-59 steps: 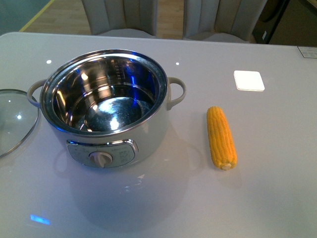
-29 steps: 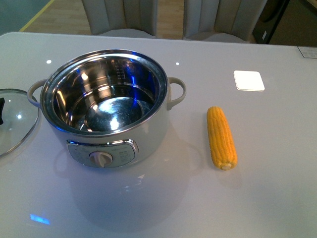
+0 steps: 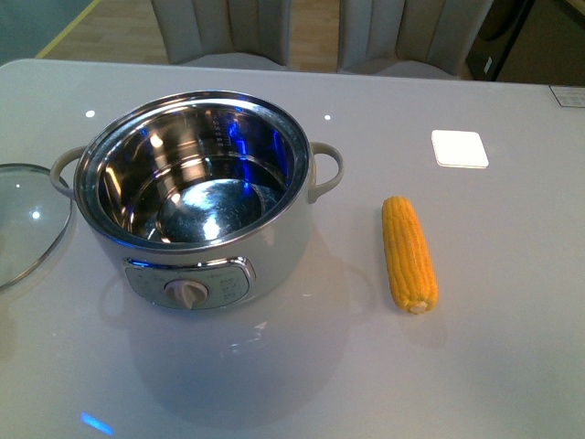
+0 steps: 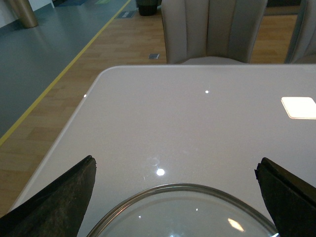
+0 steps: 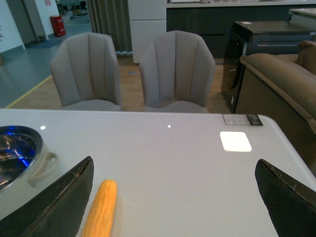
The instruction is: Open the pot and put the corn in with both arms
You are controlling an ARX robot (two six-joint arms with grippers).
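Observation:
The white pot stands uncovered at the table's middle left, its shiny steel inside empty and its dial facing me. Its glass lid lies flat on the table to the pot's left. The yellow corn lies on the table to the pot's right, pointing away from me. No arm shows in the front view. My left gripper is open above the lid's far rim. My right gripper is open high above the table, well clear of the corn and the pot's handle.
A white square reflection of a light shows on the table at the back right. Two grey chairs stand behind the table's far edge. A label sits at the far right corner.
A dark bit of the left gripper showed at the left edge over the lid half a second ago and is gone from the front view now. Pot, lid and corn have not moved.

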